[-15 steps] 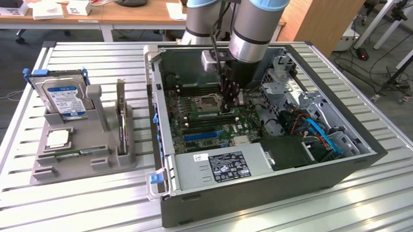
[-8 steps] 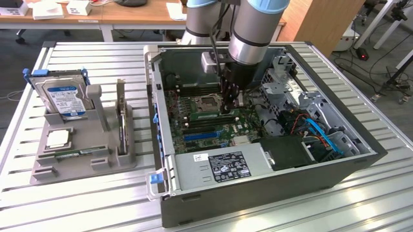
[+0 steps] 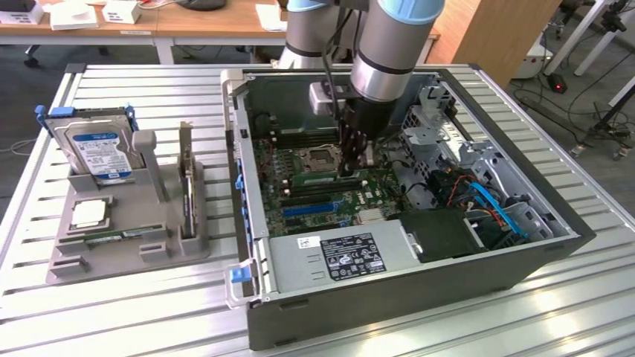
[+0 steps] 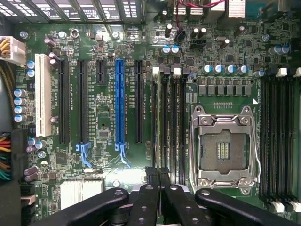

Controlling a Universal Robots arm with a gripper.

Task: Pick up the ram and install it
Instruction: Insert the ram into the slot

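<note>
Inside the case (image 3: 397,305), beside the CPU socket (image 3: 323,156): jaws together at one end of the ram (image 3: 315,181), which stands along a memory slot. Step in hand: installing. Seating likely needs straight downward pressure, stick square, latches catching.

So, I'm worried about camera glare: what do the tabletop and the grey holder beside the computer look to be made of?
Tabletop: seems bare aluminium, ribbed slats with a silvery sheen. Grey holder: looks like matte plastic, dull even grey with no shine, though painted metal can't be ruled out.
</note>
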